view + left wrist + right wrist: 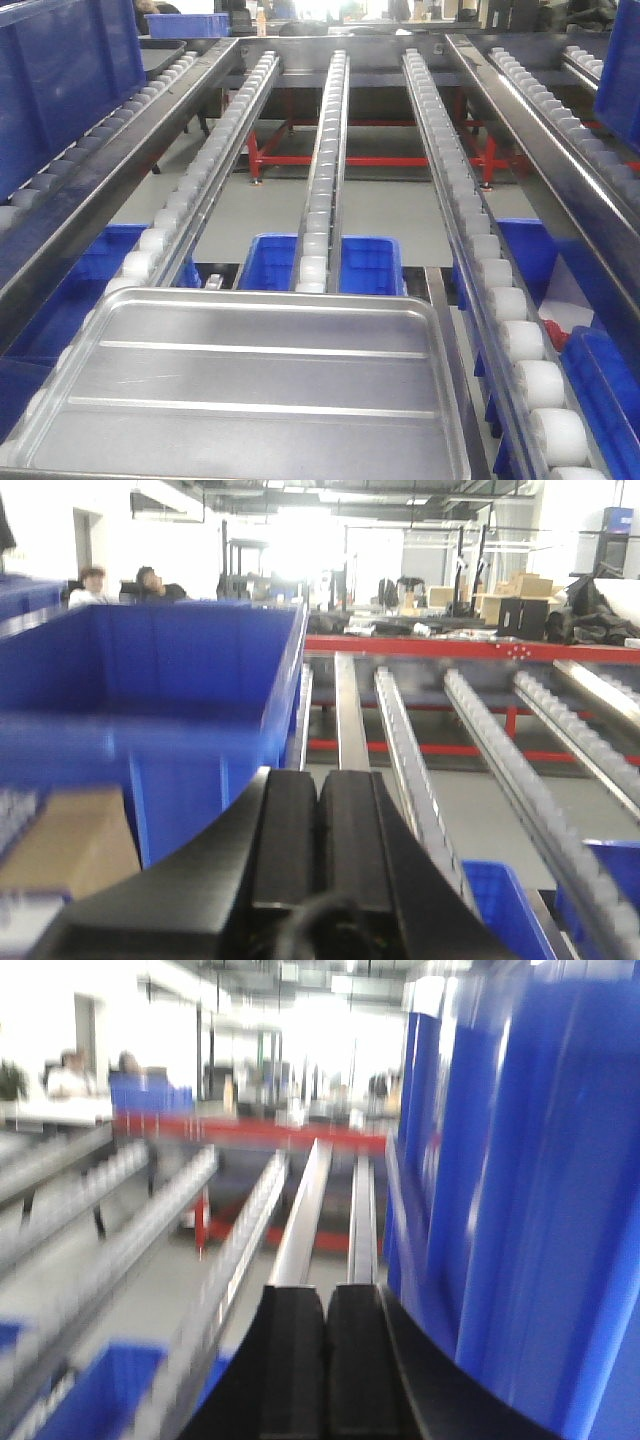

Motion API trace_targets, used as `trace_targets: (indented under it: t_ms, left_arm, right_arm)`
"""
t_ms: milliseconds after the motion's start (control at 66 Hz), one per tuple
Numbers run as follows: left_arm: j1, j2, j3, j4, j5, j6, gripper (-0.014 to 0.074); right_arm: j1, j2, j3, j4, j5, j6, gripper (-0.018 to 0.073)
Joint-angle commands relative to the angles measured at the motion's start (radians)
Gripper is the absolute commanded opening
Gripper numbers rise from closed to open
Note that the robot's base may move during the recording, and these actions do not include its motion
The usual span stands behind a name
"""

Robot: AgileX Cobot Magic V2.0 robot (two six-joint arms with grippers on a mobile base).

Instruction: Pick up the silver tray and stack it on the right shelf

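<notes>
Front view only: tray point(250, 390), flat, lying over the near ends of the rails.
Wrist views only: left gripper point(318, 785) and right gripper point(325, 1295), each with fingers pressed together and nothing between them (the right view is blurred).
Beyond the tray: three roller rails point(318, 200) run away from its far rim.
Below the tray: blue bins point(372, 265).
Counts: one tray, with two ribs on its floor; two grippers.

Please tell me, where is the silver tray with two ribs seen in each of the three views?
Front view: silver tray fills the lower left, lying on the roller rails.
Left wrist view: not in it.
Right wrist view: not in it.
Shared landmark: the red frame bar beyond the rails.
</notes>
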Motion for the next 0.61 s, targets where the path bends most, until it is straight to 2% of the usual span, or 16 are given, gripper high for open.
trace_targets:
  t_ms: [0,136,242,318,409,500,545,591]
  left_arm:
    - [-0.005,0.079,-0.154,0.016,0.037,-0.008,-0.0092]
    - [-0.005,0.231,-0.315,-0.003,0.186,-0.008,-0.0090]
    - [-0.005,0.352,-0.358,-0.006,0.201,-0.008,-0.0090]
    - [-0.005,0.423,-0.364,-0.042,0.206,-0.008,-0.0071]
    - [-0.005,0.497,-0.369,-0.117,0.208,-0.008,0.0085]
    - [-0.005,0.547,-0.372,-0.206,0.210,-0.008,0.0312]
    - [-0.005,0.563,-0.372,-0.251,0.221,-0.008,0.0363]
    - [-0.005,0.570,-0.372,-0.274,0.235,-0.008,0.0371]
  right_arm:
    - [0.001,0.025,-0.120,-0.004,-0.044,-0.008,0.0057]
    - [0.016,0.103,-0.219,-0.004,-0.013,-0.007,0.0060]
    - [0.039,0.156,-0.257,-0.004,-0.010,-0.007,0.0060]
    - [0.057,0.183,-0.262,-0.004,0.001,-0.007,0.0061]
    - [0.084,0.203,-0.262,-0.004,0.019,-0.007,0.0111]
    - [0.113,0.210,-0.262,-0.004,0.028,-0.007,0.0225]
    - [0.126,0.212,-0.262,-0.004,0.037,-0.007,0.0288]
    - [0.142,0.216,-0.262,-0.004,0.049,-0.007,0.0344]
